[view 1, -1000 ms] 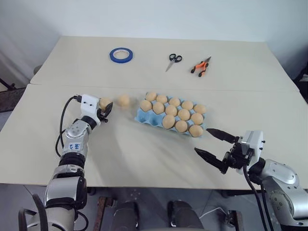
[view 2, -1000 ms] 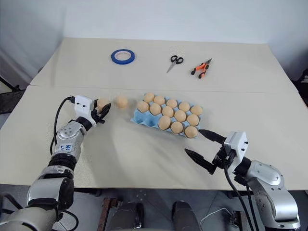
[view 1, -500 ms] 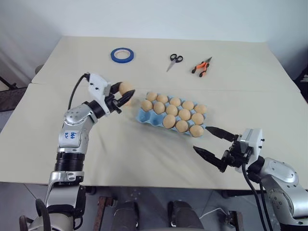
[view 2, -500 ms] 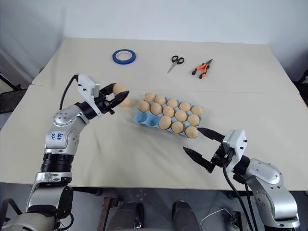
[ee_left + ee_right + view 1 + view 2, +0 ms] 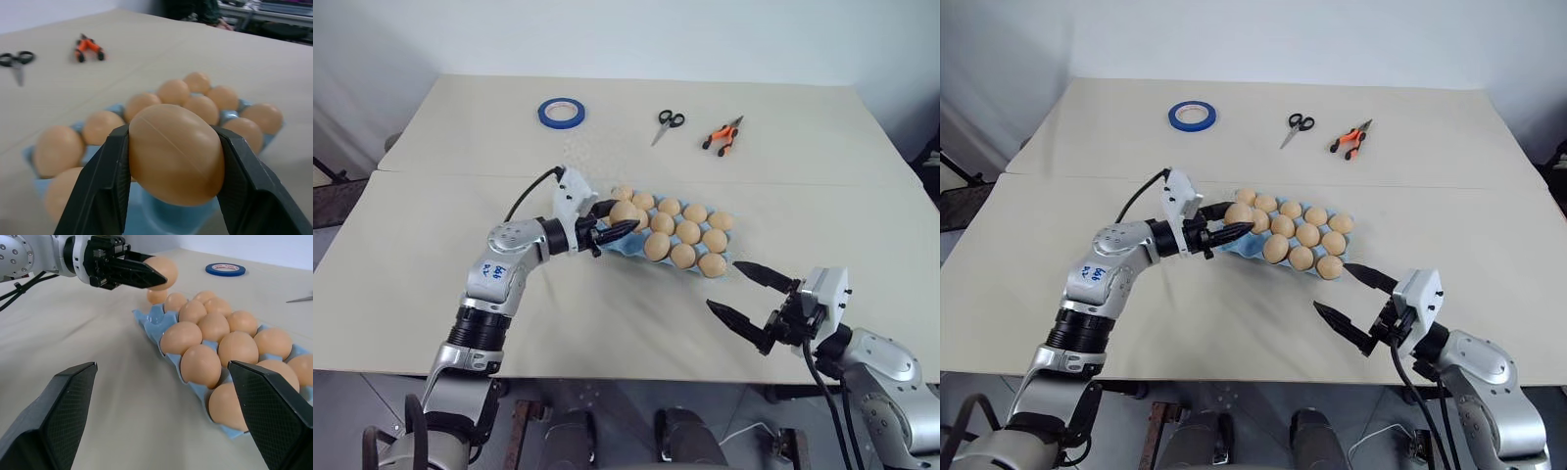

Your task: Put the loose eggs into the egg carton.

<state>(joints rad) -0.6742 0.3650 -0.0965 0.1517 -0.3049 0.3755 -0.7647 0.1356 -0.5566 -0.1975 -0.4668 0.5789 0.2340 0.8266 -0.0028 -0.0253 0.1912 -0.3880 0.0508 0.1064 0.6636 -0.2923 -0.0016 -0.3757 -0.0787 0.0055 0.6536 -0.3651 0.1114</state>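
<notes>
Black left fingers (image 5: pixel 112 181) clamp one egg (image 5: pixel 175 154) above the near-left corner cup of the blue egg carton (image 5: pixel 607 238). Right fingers (image 5: pixel 63 406) stand wide apart, empty, just right of the carton on the tabletop (image 5: pixel 607 313).

We see one tan egg (image 5: pixel 175 154) held above blue carton's (image 5: pixel 154 319) left end; carton nearly full w/ eggs.

A: Room? 
B: Plain white wall (image 5: pixel 636 34) at back, beige table (image 5: pixel 607 313) w/ a seam across the middle. 
A: Floor? 
B: Grey floor (image 5: pixel 328 240) at left edge, dark clutter (image 5: pixel 244 12) beyond the table's near edge.
</notes>
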